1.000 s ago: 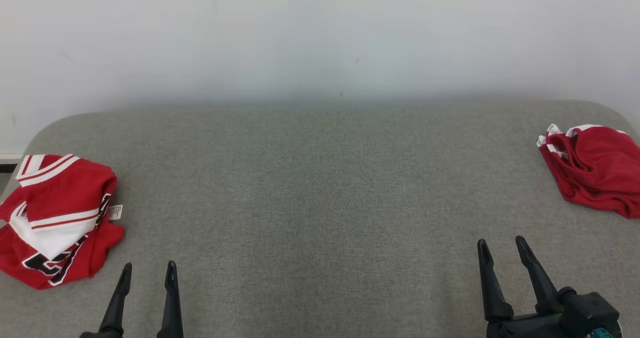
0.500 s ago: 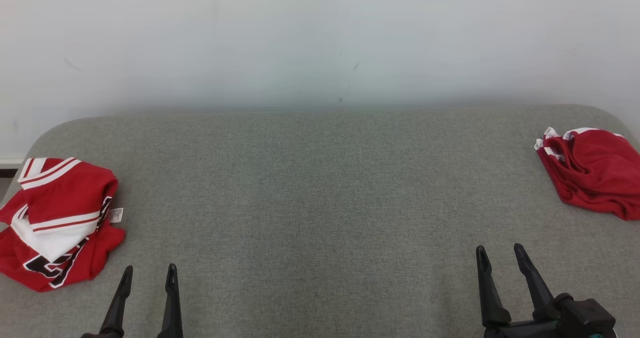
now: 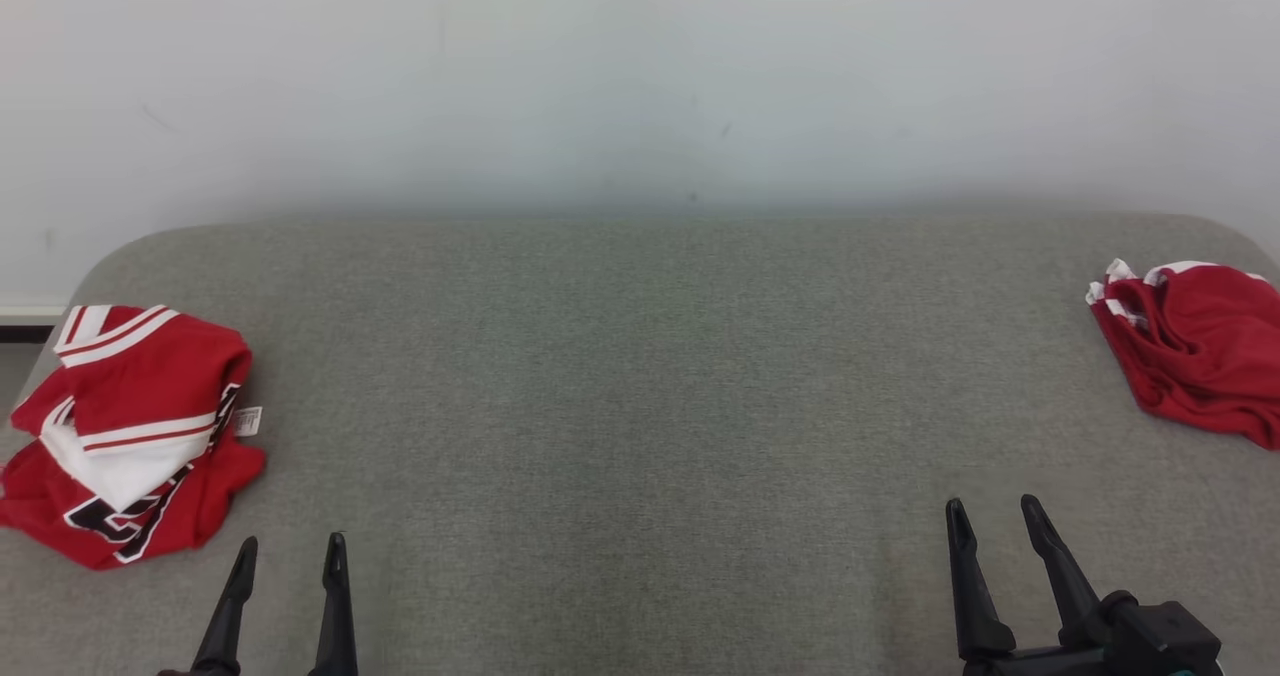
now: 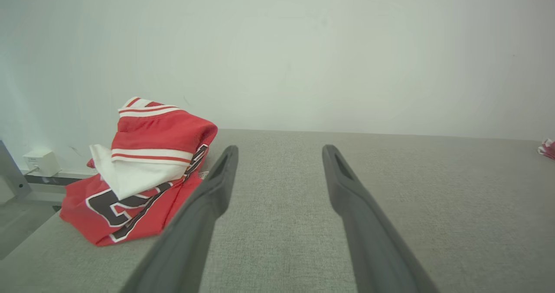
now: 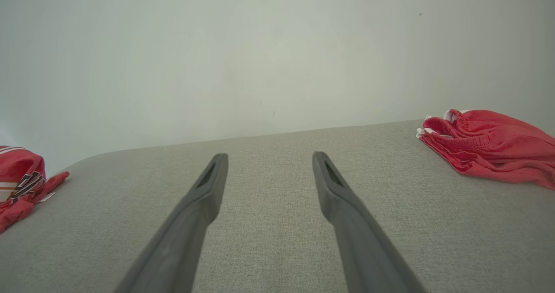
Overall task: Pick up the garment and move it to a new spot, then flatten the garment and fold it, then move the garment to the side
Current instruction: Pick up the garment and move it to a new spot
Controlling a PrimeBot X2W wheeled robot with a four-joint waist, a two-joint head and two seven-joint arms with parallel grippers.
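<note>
Nearest me: left jaws at the lower left of the head view, released, the two dark fingers (image 3: 335, 606) parted and nothing between them but grey surface (image 3: 640, 406). Right jaws at the lower right, likewise released, fingers (image 3: 1062, 571) apart and empty. Both sets sit over the near part of the surface.

Just ahead and left of the left jaws: red-and-white jersey (image 3: 140, 426), loosely folded, at the surface's left edge. It is near the fingers but not touching them. Black lettering shows on its lower layer, and a small white label (image 3: 248, 421) sticks out at its right side.

Farther out, at the right edge: red shorts (image 3: 1200, 366) in a crumpled heap with white trim at the left end, well apart from the right jaws.

Beyond the far edge: plain pale wall (image 3: 640, 76). In the left wrist view I see a small white box (image 4: 41, 161) low on it, behind the jersey.
</note>
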